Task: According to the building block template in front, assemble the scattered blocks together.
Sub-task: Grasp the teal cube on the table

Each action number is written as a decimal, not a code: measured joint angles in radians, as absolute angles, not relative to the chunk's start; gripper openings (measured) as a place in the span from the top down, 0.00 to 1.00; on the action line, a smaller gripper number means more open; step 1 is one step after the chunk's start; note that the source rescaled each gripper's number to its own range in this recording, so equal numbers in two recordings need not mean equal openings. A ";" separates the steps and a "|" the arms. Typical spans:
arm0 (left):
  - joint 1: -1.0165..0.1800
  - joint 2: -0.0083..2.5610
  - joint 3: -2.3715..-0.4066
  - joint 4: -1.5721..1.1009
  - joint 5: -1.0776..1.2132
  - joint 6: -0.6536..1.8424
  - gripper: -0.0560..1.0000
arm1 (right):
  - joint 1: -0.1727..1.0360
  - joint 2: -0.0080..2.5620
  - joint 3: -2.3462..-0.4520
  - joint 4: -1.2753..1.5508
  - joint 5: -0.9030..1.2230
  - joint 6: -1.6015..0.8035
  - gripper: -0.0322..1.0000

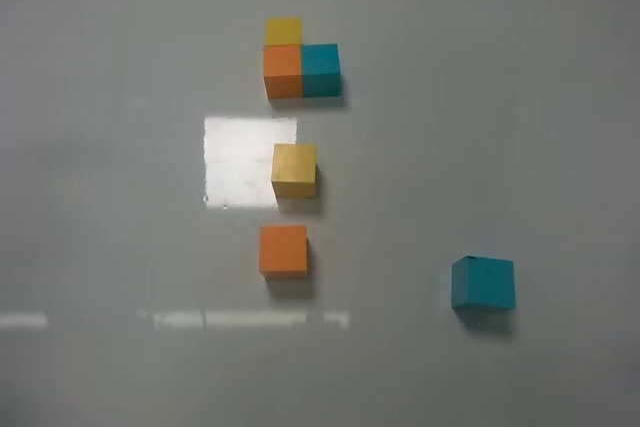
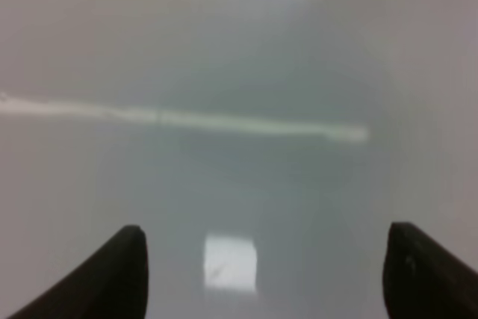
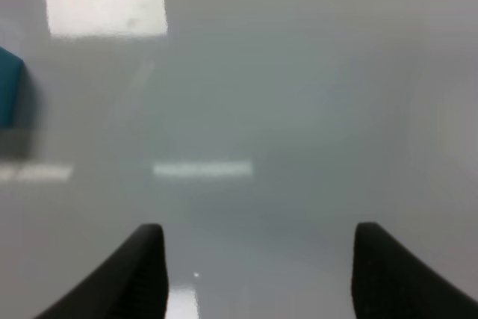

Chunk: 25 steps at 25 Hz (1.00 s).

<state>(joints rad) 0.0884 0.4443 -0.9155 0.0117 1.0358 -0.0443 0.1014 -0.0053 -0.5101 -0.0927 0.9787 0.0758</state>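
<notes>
3 matte, sharp-edged cubes lie loose on a glossy grey tabletop (image 1: 100,147): mustard cube (image 1: 295,170), orange cube (image 1: 284,250), teal cube (image 1: 483,283). None touches another, and the teal one lies well apart from the other 2. The building block template (image 1: 300,62) is an L of 3 joined cubes, with orange touching teal and bright yellow touching the orange.

Neither claw appears in the high view, so only the teal cube can be placed against one. In the right wrist view it lies ahead of the right claw (image 3: 258,225) and outside the span of its fingers, cut off by the frame edge and blurred.

Both wrist views are soft. The left claw (image 2: 265,226) shows only 2 dark tapering tips, spread wide with bare reflective tabletop between them. The right claw is the same: fingers apart, gripping nothing. The rest of each arm is out of frame.
</notes>
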 joint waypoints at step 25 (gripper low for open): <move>0.057 -0.003 -0.504 -0.148 1.059 0.075 0.07 | 0.101 -0.005 -0.510 -0.093 0.979 0.076 0.48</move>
